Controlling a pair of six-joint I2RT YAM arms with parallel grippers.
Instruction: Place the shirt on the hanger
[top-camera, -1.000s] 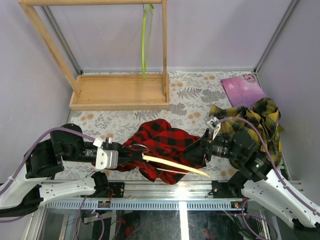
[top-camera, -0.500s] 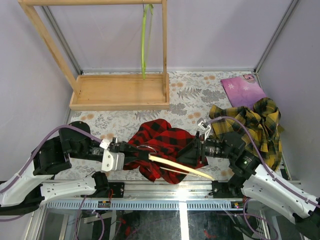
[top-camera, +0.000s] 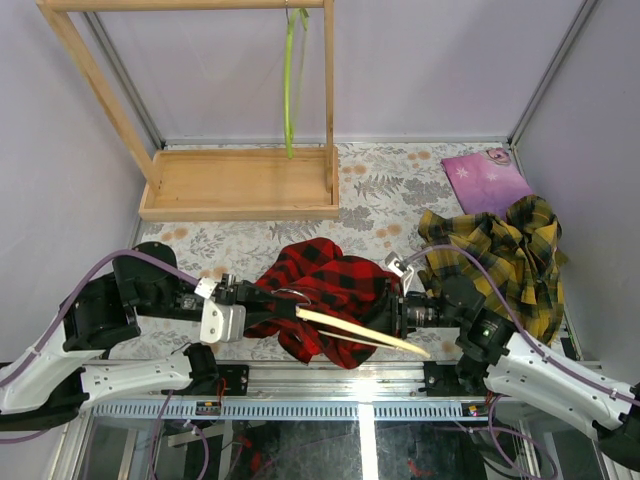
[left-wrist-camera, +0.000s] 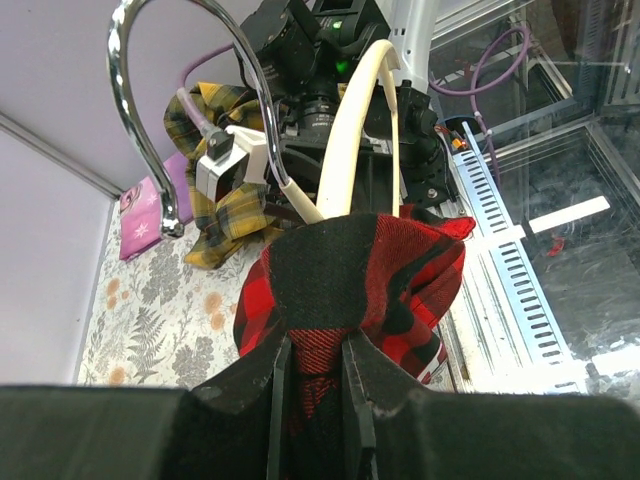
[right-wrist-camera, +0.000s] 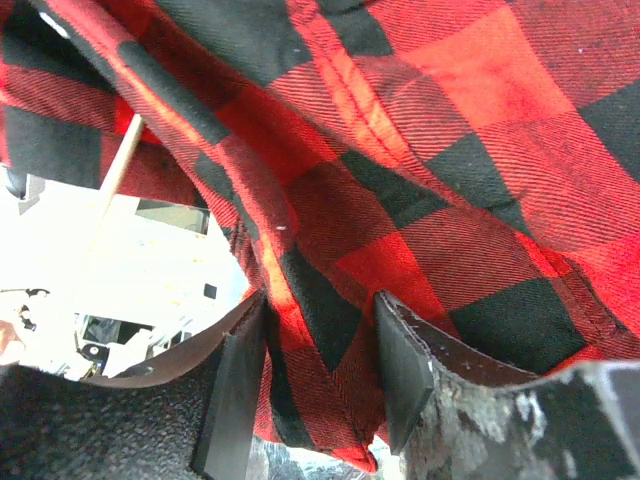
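Observation:
The red-and-black plaid shirt (top-camera: 330, 280) lies bunched at the table's front middle. The cream hanger (top-camera: 350, 328) sticks out of it towards the right front, with its metal hook (top-camera: 283, 296) by my left gripper (top-camera: 262, 303). In the left wrist view my left gripper (left-wrist-camera: 312, 345) is shut on shirt fabric (left-wrist-camera: 360, 260), and the hanger (left-wrist-camera: 345, 140) and hook (left-wrist-camera: 150, 110) come out just beyond the jaws. My right gripper (top-camera: 392, 305) is at the shirt's right edge. In the right wrist view it (right-wrist-camera: 318, 330) is open with a hanging fold of shirt (right-wrist-camera: 420, 150) between the fingers.
A yellow-and-dark plaid shirt (top-camera: 510, 250) lies at the right, with a purple sheet (top-camera: 485, 178) behind it. A wooden rack (top-camera: 230, 185) stands at the back left with a lime-green hanger (top-camera: 290, 80) on its rail. A metal rail (top-camera: 330, 378) runs along the front edge.
My right gripper has moved slightly down and towards the front at the red shirt's right edge, with fabric now between its fingers. My left gripper has shifted slightly right with the hanger.

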